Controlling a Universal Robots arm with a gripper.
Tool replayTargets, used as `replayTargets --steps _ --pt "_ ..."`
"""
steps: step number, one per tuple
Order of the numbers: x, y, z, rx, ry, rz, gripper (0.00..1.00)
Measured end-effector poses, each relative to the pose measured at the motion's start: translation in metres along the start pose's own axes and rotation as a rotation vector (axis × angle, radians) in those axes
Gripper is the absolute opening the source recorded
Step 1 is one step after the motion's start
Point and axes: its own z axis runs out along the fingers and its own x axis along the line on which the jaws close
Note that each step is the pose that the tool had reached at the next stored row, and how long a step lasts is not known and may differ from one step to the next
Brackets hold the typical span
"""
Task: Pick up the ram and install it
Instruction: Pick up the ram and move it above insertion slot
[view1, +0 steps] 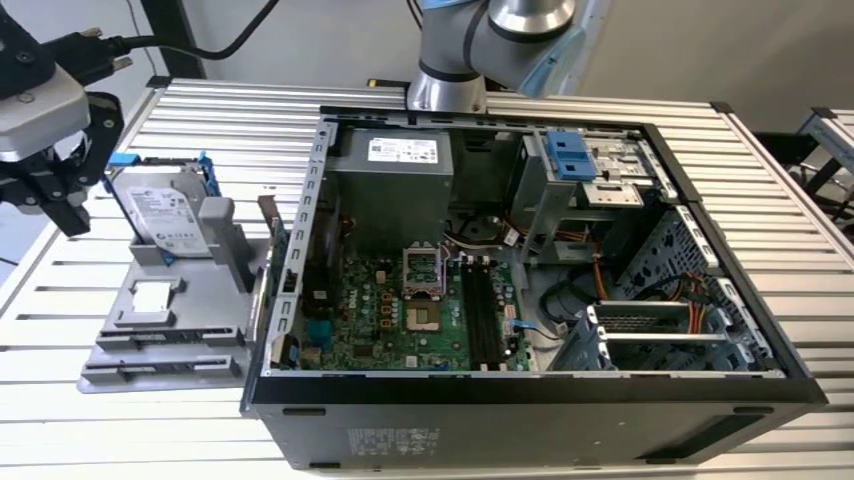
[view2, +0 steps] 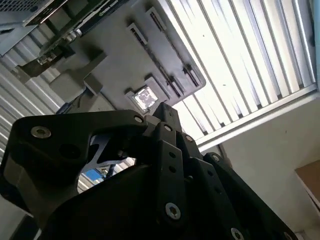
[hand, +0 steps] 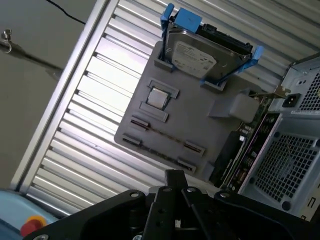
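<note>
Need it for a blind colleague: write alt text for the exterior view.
An open computer case lies on a slatted table, motherboard exposed. At the exterior view's left, the gripper hangs beside a hard drive standing in a grey fixture.

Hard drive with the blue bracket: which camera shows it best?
The first wrist view: the hard drive faces the camera, label and blue bracket plain. The exterior view shows it smaller, upright in the grey holder. In the second wrist view I cannot identify it.
</note>
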Motion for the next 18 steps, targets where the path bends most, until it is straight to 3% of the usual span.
replayTargets --steps 18 --pt "0.0 0.0 0.0 -0.0038 0.0161 -0.327 0.0"
